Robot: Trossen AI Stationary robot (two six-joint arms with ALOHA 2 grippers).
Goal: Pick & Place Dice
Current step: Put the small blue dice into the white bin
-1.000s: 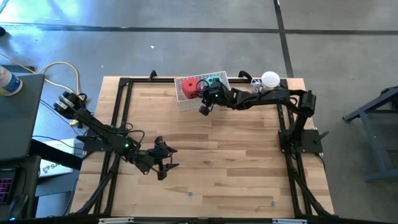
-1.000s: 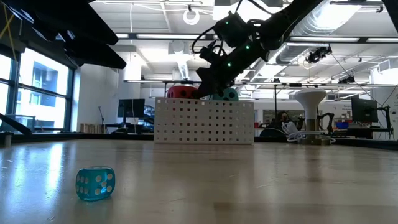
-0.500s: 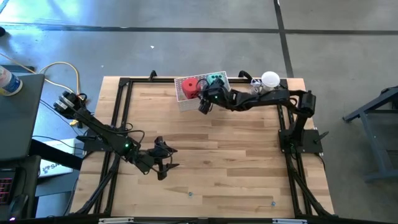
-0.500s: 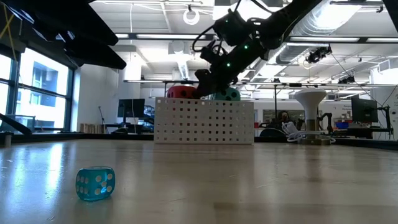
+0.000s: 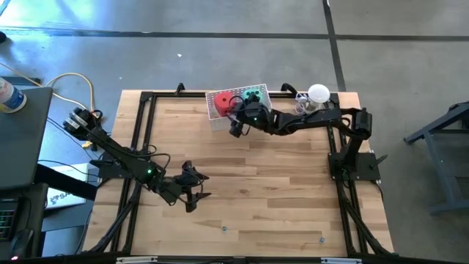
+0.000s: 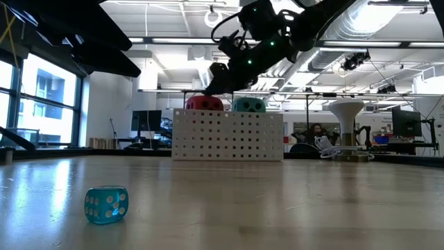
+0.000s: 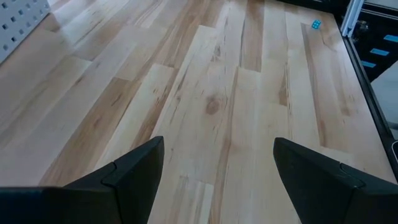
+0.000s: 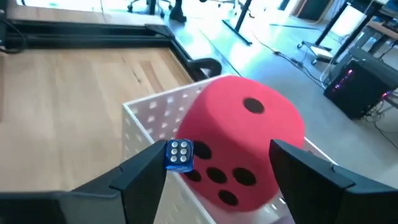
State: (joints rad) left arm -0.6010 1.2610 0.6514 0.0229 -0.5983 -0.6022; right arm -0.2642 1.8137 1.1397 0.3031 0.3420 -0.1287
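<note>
A red die (image 8: 249, 146) with dark pips and a teal-green die (image 6: 248, 105) sit in the white perforated basket (image 6: 227, 135) at the table's far edge; the high view shows the red die (image 5: 220, 101) and the teal-green die (image 5: 254, 94) side by side. My right gripper (image 8: 217, 186) is open and hovers above the basket's near side (image 5: 235, 127), in front of the red die, with a small blue die at its left fingertip. My left gripper (image 7: 217, 168) waits open, low over the table's near left part (image 5: 194, 192). The pink and purple dice are out of view.
A small clear blue die (image 6: 106, 205) lies on the bare wood near the low camera. Another small blue die (image 8: 180, 154) shows at my right gripper's left fingertip. A white lamp-like stand (image 5: 318, 93) is at the far right corner. Black frame rails run along the table's sides.
My right gripper has moved a little toward the table's left and risen, from over the teal-green die to in front of the red die. The teal-green die now shows uncovered in the basket.
</note>
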